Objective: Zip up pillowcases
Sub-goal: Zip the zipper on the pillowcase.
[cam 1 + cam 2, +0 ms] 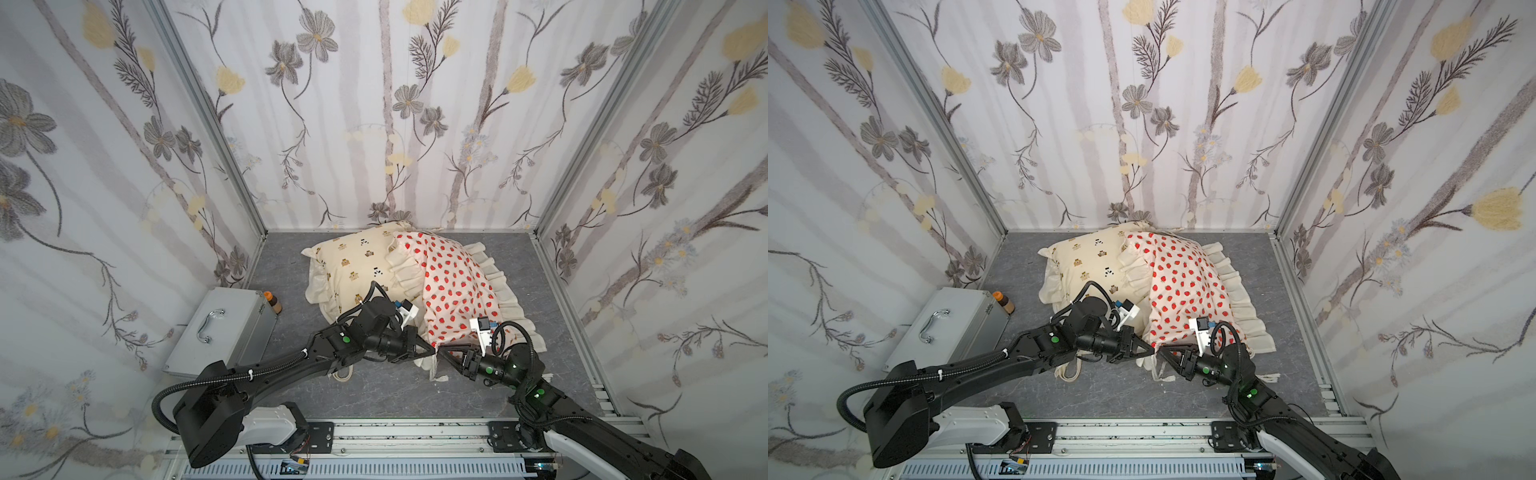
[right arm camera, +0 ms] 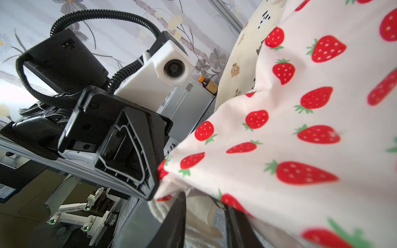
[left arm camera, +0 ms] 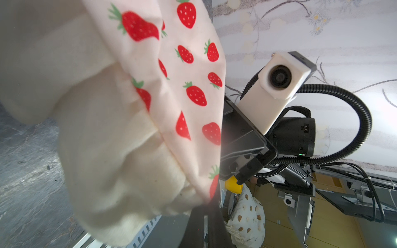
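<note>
Two plump pillowcases are seen on the grey desk (image 1: 395, 390) in both top views. The bear pillowcase (image 1: 353, 266) is set toward the back wall, and the strawberry pillowcase (image 1: 453, 282) lies against its right side, partly overlapping it, with its near corner drawn toward the front edge of the desk.

That near corner is pinched by the left gripper (image 1: 430, 350). In the left wrist view its jaws are closed tight where the strawberry print meets the cream ruffle (image 3: 118, 150), and the cloth is pulled to a point at the tips.

The right gripper (image 1: 444, 355) is placed just beside it, tip almost to tip, at the same corner. In the right wrist view its fingers (image 2: 176, 219) are seen narrowly apart — cream ruffle fabric sits in the gap and strawberry cloth is draped over the far finger. No firm clamp on the fabric can be made out there.

A silver case (image 1: 220, 328) with a handle lies flat at the left side of the desk, well apart from the pillowcases, and a small brown bottle (image 1: 274, 302) with an orange cap stands just beside its far corner.
</note>
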`<action>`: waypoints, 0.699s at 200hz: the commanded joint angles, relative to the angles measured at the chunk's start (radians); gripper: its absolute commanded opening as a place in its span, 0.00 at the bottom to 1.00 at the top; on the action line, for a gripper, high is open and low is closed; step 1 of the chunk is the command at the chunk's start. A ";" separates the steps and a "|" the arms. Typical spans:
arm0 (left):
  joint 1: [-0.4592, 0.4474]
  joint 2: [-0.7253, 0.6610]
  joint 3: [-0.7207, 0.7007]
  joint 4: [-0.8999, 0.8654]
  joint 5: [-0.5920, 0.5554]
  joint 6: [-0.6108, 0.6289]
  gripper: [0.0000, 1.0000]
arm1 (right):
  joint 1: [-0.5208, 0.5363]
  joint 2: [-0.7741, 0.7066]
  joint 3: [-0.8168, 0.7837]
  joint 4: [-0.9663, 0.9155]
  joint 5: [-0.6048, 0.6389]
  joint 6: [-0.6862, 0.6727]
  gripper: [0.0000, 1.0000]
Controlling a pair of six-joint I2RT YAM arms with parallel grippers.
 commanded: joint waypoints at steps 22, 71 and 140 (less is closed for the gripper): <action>0.001 -0.001 0.007 0.047 0.012 -0.014 0.00 | -0.001 0.018 0.000 0.073 -0.022 0.003 0.27; 0.000 -0.001 0.008 0.047 0.016 -0.015 0.00 | 0.000 0.026 0.000 0.091 -0.015 -0.003 0.22; 0.001 0.000 0.010 0.058 0.016 -0.021 0.00 | 0.000 0.071 -0.002 0.127 -0.039 -0.002 0.19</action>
